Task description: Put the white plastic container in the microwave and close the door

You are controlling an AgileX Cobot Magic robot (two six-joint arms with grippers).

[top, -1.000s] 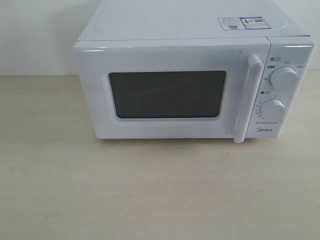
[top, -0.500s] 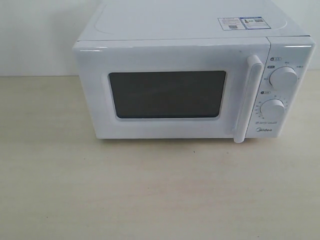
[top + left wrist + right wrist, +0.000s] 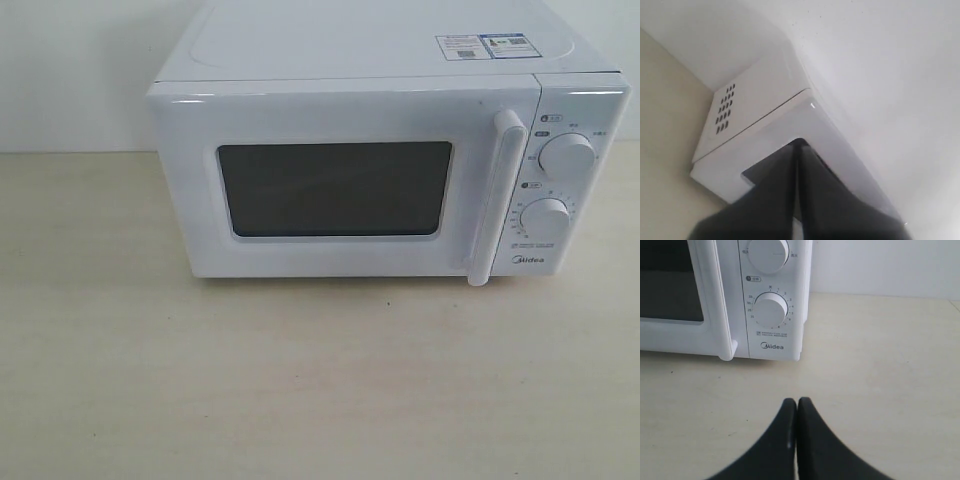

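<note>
The white plastic container shows in no view, so where it lies cannot be told; the dark window (image 3: 335,188) gives no sight of the inside. The microwave (image 3: 380,100) stands on the pale table (image 3: 300,380), towards its back edge and close to the white wall (image 3: 70,70). The door (image 3: 190,180) is shut, flush with the front of the casing, and its vertical bar handle (image 3: 497,195) stands just beside the control panel. On that panel the upper knob (image 3: 567,156) sits above the lower knob (image 3: 547,220), with the Midea logo (image 3: 529,264) beneath them. Two stickers (image 3: 487,46) lie on the top of the casing near its right front corner.

In the left wrist view the left gripper (image 3: 797,146) is clenched, its dark fingers (image 3: 775,190) pressed together with nothing between them. It points at a corner of the door's window, and whether it touches the door cannot be told. The side panel with its vent slots (image 3: 725,109) shows beyond it.

In the right wrist view the right gripper (image 3: 797,402) is likewise clenched on nothing, fingers (image 3: 815,450) meeting along their length. It hangs over bare table, apart from the microwave and facing the corner that carries the lower knob and the logo
</note>
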